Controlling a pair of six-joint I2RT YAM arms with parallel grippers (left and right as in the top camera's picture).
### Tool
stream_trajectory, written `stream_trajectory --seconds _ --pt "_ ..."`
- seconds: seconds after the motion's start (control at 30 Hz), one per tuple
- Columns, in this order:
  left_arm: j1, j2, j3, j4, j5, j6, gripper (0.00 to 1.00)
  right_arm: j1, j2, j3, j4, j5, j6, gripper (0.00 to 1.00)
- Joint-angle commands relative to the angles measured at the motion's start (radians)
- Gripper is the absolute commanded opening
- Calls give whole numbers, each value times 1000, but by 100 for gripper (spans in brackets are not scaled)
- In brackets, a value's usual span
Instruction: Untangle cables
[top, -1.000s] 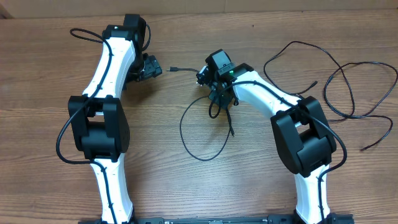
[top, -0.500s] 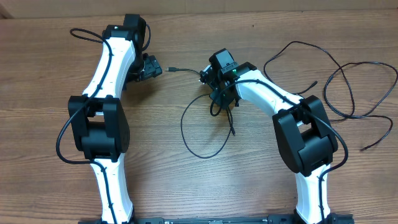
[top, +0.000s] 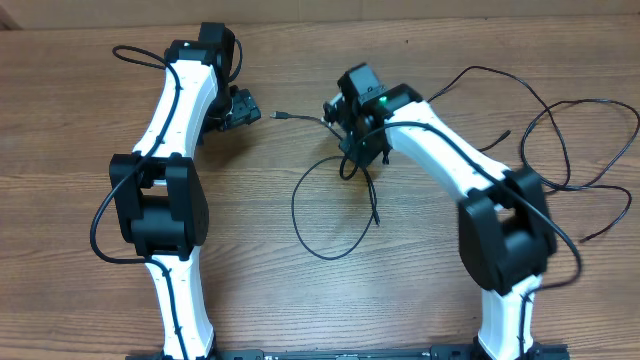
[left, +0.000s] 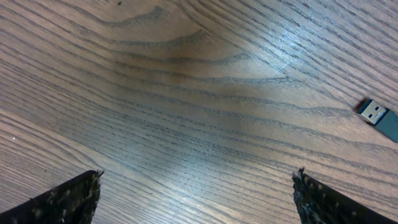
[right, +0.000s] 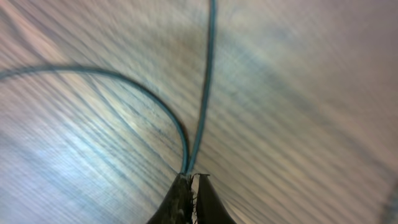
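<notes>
One thin black cable lies mid-table in a big loop, and its silver-tipped USB plug rests near the left gripper. In the right wrist view my right gripper is shut on this cable, with two strands running out from the fingertips. From overhead the right gripper sits over a small loop of the cable. My left gripper is open just left of the plug. Its fingers stand wide over bare wood, with the plug at the right edge of that view. More cables lie tangled at the right.
Loose ends of the right-hand cables lie at the far right and beside the right arm. A thicker black wire loops from the left arm. The wooden table's far edge runs along the top.
The right gripper has closed on the cable and shifted slightly toward the far side, while its elbow swung right. The left arm has not moved.
</notes>
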Motion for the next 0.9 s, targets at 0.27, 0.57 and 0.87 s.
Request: stream_trajectory --seconds 0.27,0.57,0.87 --pt "-7 -16 -1 0 -15 15 99 3 -123 46 -5 -83 -2 69" --pt "-7 -16 -1 0 -15 15 100 3 -34 46 9 -140 -207 94" --pt "-7 -16 -1 0 -15 15 99 3 79 46 220 -151 -263 86"
